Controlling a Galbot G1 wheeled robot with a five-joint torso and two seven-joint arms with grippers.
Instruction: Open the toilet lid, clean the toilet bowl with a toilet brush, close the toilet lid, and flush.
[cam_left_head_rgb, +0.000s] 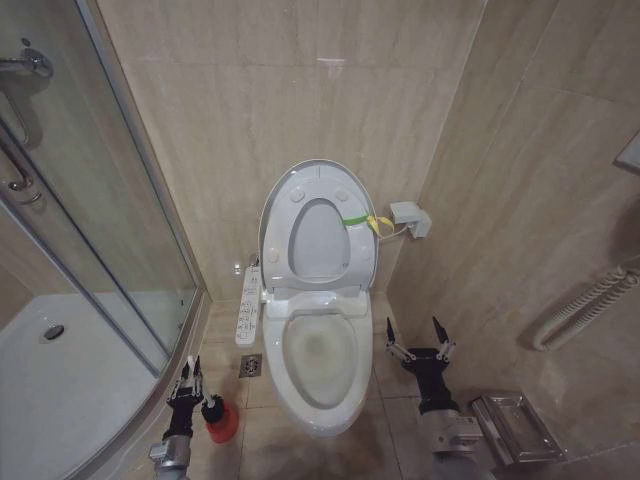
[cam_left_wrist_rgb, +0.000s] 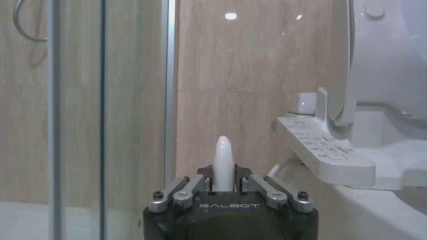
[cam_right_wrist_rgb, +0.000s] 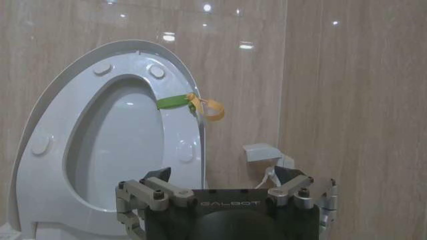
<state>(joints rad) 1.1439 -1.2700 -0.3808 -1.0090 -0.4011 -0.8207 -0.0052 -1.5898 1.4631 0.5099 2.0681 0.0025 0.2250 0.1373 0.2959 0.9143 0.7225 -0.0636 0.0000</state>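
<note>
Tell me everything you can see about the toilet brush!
The toilet brush is held upright over a small round red cup on the tiled floor, left of the toilet bowl. Its slim white handle looks like smooth plastic with a rounded tip. The left gripper is shut on the handle. The bristle head shows above the rim of the cup.

My way into the toilet bowl (cam_left_head_rgb: 320, 355) at frame centre is open, toilet lid (cam_left_head_rgb: 318, 232) upright against the wall, control panel (cam_left_head_rgb: 247, 305) crowding its left, glass shower screen (cam_left_head_rgb: 90, 230) walling the left side, metal holder (cam_left_head_rgb: 515, 428) blocking lower right.
</note>
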